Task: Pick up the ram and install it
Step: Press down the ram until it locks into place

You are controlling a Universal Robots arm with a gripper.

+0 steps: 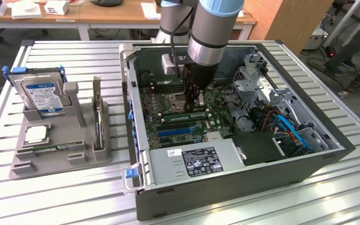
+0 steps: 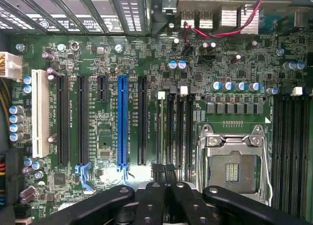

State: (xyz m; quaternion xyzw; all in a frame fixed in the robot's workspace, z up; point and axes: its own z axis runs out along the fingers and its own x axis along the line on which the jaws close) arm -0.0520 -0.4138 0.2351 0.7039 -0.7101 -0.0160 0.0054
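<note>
Gripper (image 1: 192, 104) is down inside the open computer case (image 1: 230, 199), just beside the CPU socket (image 1: 174, 100). Fingers are pressed together with no gap, seen in the wrist view (image 2: 164, 170).

- The ram (image 1: 183, 116) stands on edge in a memory slot just beside the CPU socket, on the side toward the blue slot (image 1: 175, 132).
- Fingertips sit right over that slot bank, about midway along the slots next to the socket (image 2: 232, 171). Can't tell whether they touch the stick.
- The slots on the socket's far side (image 2: 288, 151) show bare black.

Grey holder (image 1: 61, 157) sits outside the case, well apart from the socket toward the exterior view's left. The hard drive (image 1: 41, 93) and the expansion card (image 1: 97, 112) are upright in it.
</note>
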